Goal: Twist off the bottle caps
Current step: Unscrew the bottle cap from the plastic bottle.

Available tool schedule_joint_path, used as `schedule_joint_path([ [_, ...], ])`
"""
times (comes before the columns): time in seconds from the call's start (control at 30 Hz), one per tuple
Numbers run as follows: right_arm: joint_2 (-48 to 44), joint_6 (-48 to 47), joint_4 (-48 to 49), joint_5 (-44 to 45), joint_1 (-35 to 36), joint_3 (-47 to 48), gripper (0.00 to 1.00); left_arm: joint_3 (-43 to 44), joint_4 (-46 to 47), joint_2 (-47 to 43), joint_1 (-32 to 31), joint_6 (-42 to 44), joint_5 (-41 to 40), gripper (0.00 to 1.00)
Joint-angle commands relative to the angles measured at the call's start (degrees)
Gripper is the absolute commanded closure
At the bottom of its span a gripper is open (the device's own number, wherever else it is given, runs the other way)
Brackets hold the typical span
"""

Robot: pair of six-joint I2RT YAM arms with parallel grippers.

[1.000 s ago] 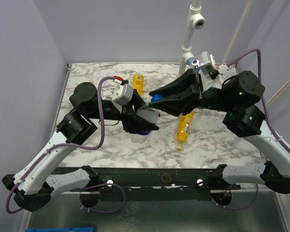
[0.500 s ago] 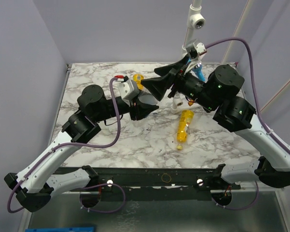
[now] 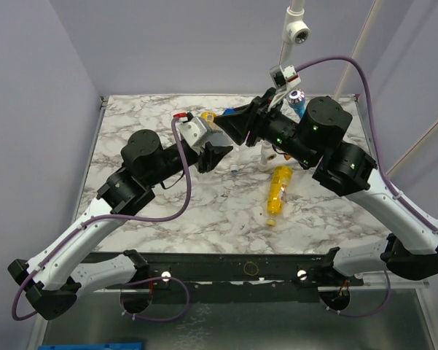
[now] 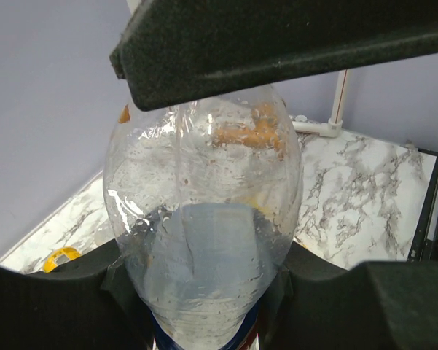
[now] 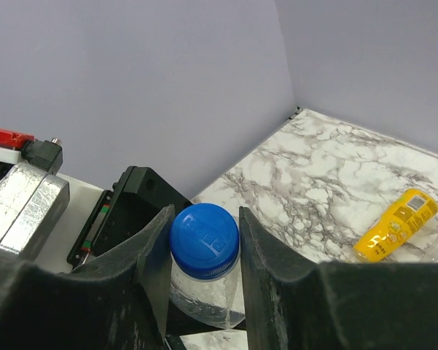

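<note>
A flat white table top with grey marble veining (image 3: 146, 117) is seen, enclosed at 9, 12 and 3 o'clock by plain lavender walls (image 3: 167, 44). A white pole carrying an open pipe fitting is mounted at the 1 o'clock corner.

Three bottles can be counted with certainty. A clear plastic bottle with a blue label (image 4: 204, 240) is held off the surface toward 12 o'clock of the table's middle, where the two arms meet. A yellow-orange plastic bottle (image 3: 279, 189) is laid on its side at about 3 o'clock of the middle. A second yellow-orange bottle (image 5: 395, 224) is laid on the marble nearer the 12 o'clock edge. A pale shape (image 3: 267, 157) is seen just beside the right arm, but what it is cannot be told.

Two caps are counted. A blue ribbed plastic screw cap (image 5: 204, 239) is seated on the neck of the clear bottle. A yellow round cap (image 4: 61, 256) is on the neck of the yellow-orange bottle at 3 o'clock.

The left gripper (image 3: 217, 154) is clamped on the body of the clear bottle, one finger pressed above it and one below. The right gripper (image 3: 226, 125) is closed around the blue cap, with a finger touching each side.
</note>
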Motion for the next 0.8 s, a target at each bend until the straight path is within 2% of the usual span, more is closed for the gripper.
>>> schedule_joint_path([
  [0.0, -0.97, 0.48, 2.67, -0.21, 0.20, -0.08, 0.65, -0.78, 1.31, -0.80, -0.02, 0.29, -1.33, 0.96],
  [0.47, -1.52, 0.73, 5.05, -1.68, 0.18, -1.43, 0.57, -1.13, 1.39, -0.63, -0.05, -0.28, -0.25, 0.96],
  [0.53, -1.53, 0.73, 5.05, -1.68, 0.18, -1.36, 0.67, -1.21, 1.35, -0.63, -0.04, -0.24, -0.10, 0.96],
  [0.57, -1.44, 0.67, 4.90, -1.71, 0.18, -1.20, 0.81, -1.14, 1.39, -0.71, -0.02, -0.32, 0.48, 0.96],
  [0.63, -1.35, 0.65, 4.45, -1.51, 0.18, -0.77, 0.99, -0.82, 1.39, -0.75, -0.04, -0.88, 2.26, 0.96],
  [0.77, -2.43, -0.15, 5.75, -4.41, 0.19, -1.41, 0.99, -0.01, 1.39, -1.29, -0.03, -2.86, 10.22, 0.97],
])
